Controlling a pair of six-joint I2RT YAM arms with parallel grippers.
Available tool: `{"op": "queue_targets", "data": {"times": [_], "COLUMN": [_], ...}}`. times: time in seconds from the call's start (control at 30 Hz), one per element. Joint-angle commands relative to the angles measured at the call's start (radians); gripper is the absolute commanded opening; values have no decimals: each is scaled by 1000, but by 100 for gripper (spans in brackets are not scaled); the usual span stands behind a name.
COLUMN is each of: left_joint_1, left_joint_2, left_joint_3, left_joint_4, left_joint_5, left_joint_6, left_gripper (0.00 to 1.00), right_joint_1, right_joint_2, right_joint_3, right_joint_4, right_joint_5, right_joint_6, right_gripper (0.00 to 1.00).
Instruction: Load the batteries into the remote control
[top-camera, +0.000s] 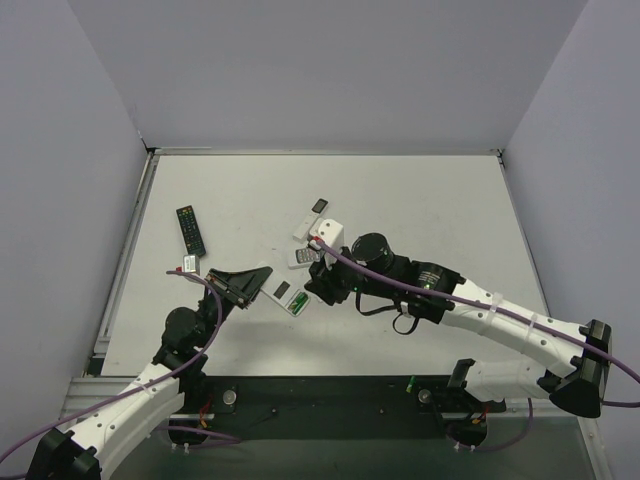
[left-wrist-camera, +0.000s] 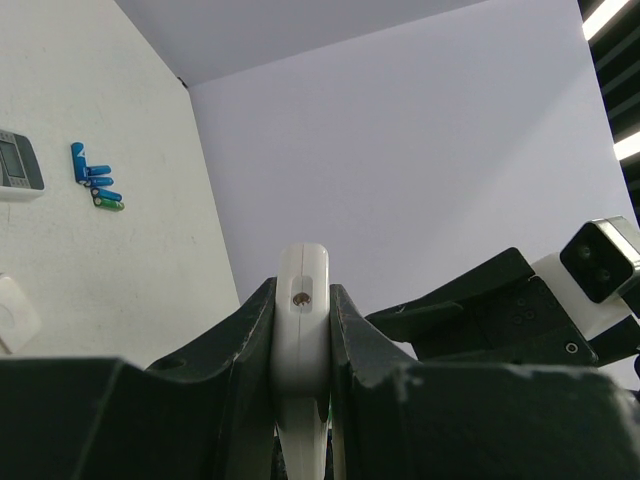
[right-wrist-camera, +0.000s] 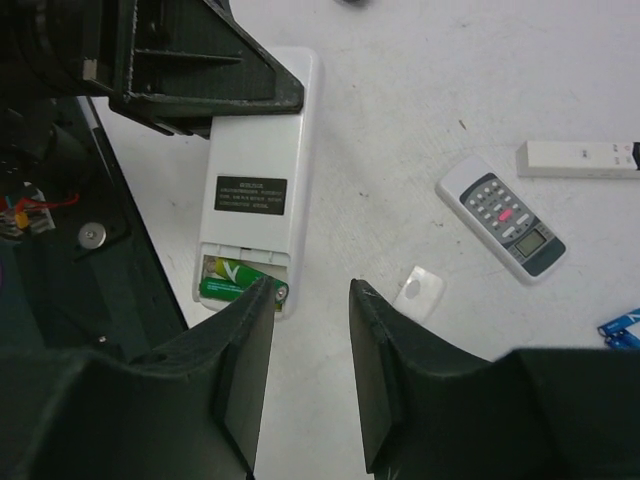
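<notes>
The left gripper (left-wrist-camera: 302, 300) pinches the remote (right-wrist-camera: 255, 150) by its edges while the right gripper (right-wrist-camera: 312, 290) hangs spread over a green battery (right-wrist-camera: 232, 287) seated in it.

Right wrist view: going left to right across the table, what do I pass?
White rectangular remote, back up with its battery bay open → small white plastic cover → white remote with grey screen → blue cylindrical batteries at the right edge.
</notes>
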Motion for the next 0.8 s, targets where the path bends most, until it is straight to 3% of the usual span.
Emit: {"op": "queue_targets", "data": {"times": [0.0,0.47,0.77], "left_joint_1": [-5,-5,-5], "left_joint_2": [-8,-7,-8], "left_joint_3": [-120,-119,-117], "left_joint_4": [87,86,86], "left_joint_5": [-12,-13,-13], "left_joint_6": [-10,-10,-10], "left_gripper": [0,0,0], "right_joint_1": [-13,-52,-53], "right_joint_2": [-17,-6,25], "right_joint_3": [-24,-48,-36], "right_joint_4": [94,92,86], "right_joint_5": [-92,-164,-192], "right_joint_6": [83,138,143], "right_gripper": [31,31,24]}}
